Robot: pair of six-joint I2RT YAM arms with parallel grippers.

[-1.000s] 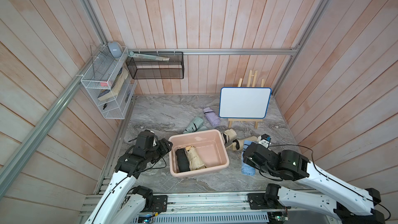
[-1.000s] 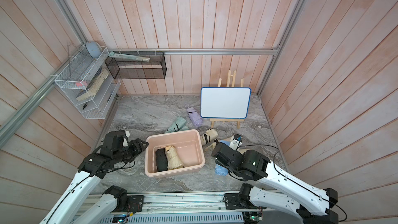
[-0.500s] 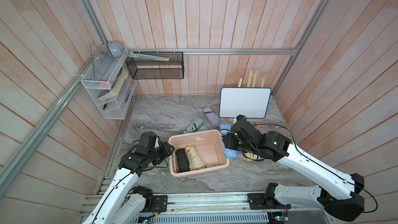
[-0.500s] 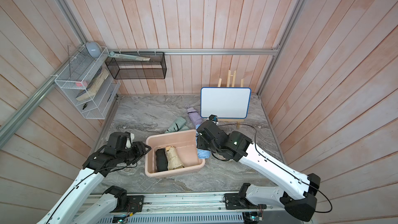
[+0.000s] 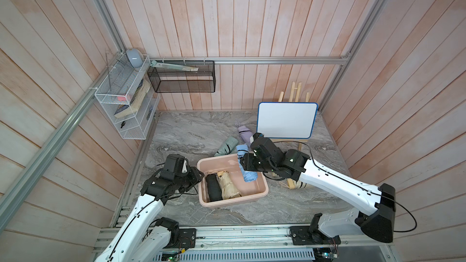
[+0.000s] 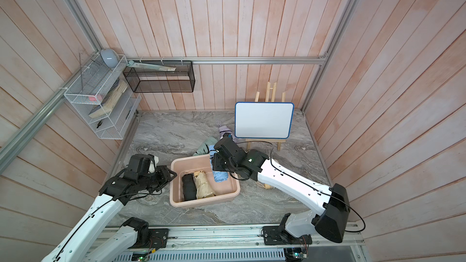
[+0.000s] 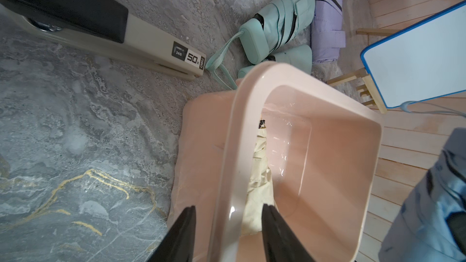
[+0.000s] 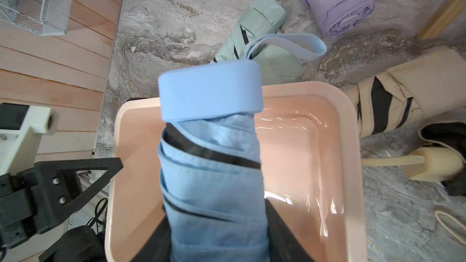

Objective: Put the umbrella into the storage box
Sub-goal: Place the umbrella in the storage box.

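The pale pink storage box [image 5: 234, 199] [image 6: 204, 201] sits mid-table with a black umbrella [image 5: 213, 187] and a beige umbrella [image 5: 228, 185] lying inside. My right gripper [image 5: 245, 166] [image 8: 216, 235] is shut on a folded light blue umbrella [image 5: 248, 172] [image 8: 211, 160] and holds it tilted over the box's far right part, handle end toward the back. My left gripper [image 5: 199, 175] [image 7: 228, 207] is open astride the box's left rim [image 7: 252, 112], one finger outside the wall and one inside, with a gap on each side.
A mint green umbrella [image 5: 227, 146] and a lilac umbrella [image 5: 244, 132] lie just behind the box. A cream, black-striped umbrella [image 8: 385, 102] lies right of it. A stapler [image 7: 100, 26] lies left of the box. A whiteboard on an easel [image 5: 286, 119] stands back right.
My right arm has swung left from the table right of the box, carrying the blue umbrella over it. My left gripper has narrowed around the box's left rim.
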